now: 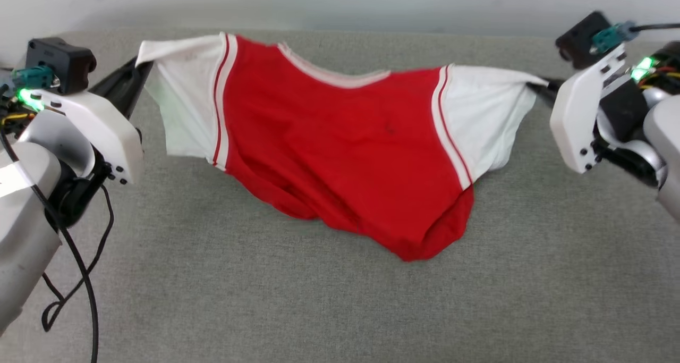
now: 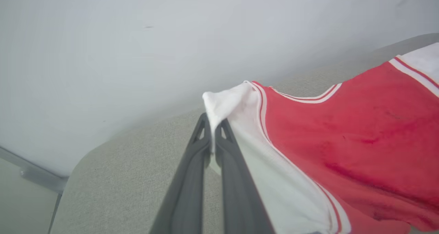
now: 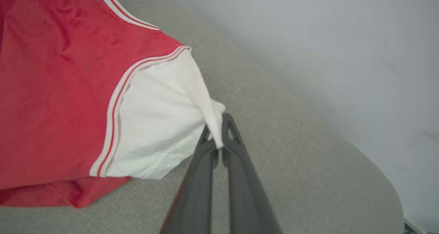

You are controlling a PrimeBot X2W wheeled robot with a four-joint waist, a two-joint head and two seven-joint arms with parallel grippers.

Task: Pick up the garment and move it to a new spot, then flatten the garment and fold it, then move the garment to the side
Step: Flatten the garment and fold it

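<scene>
garment [image 1: 340, 140] sagged between left gripper [image 2: 214, 124] and right gripper [image 3: 219, 124], each clamped on scant cloth; tension could pull it free.

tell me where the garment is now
Head view, centre: the garment hangs stretched between the left claw and right claw, each pinching a white sleeve, hem on the grey surface.
</scene>
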